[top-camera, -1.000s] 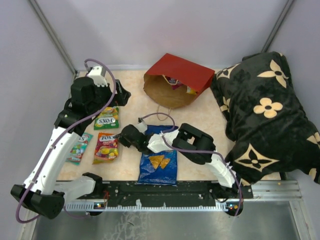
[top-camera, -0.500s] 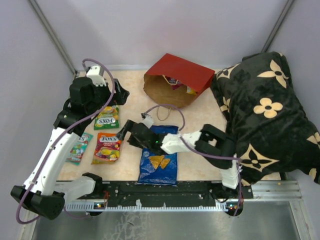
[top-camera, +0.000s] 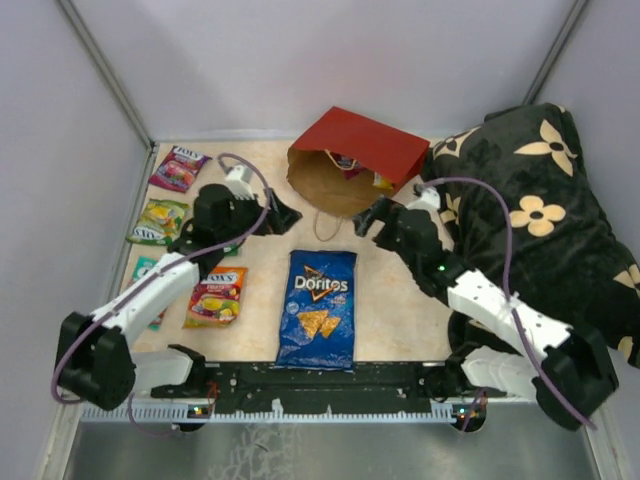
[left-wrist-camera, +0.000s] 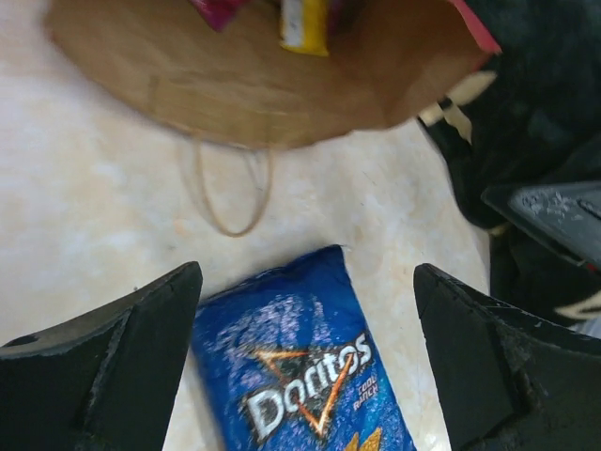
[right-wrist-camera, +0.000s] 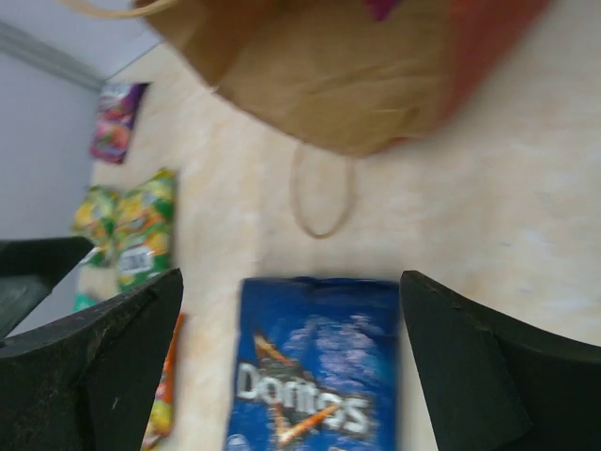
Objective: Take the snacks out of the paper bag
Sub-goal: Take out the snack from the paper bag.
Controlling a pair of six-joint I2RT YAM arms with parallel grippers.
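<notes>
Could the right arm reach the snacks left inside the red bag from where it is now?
Probably yes. The paper bag lies on its side, mouth open toward the arms. The right tool is open just short of that mouth, and nothing lies between it and the snacks inside.

Top cam: high at 6 o'clock, looking down on the whole beige surface [top-camera: 262, 320]. Wrist cams: low, close, aimed ~12 o'clock. All share blue Doritos chip bag [top-camera: 318, 310] and red paper carrier bag [top-camera: 360, 145].

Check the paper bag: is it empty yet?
Not empty. The paper bag lies tipped on its side, mouth open; a yellow box and a pink packet show inside.
</notes>
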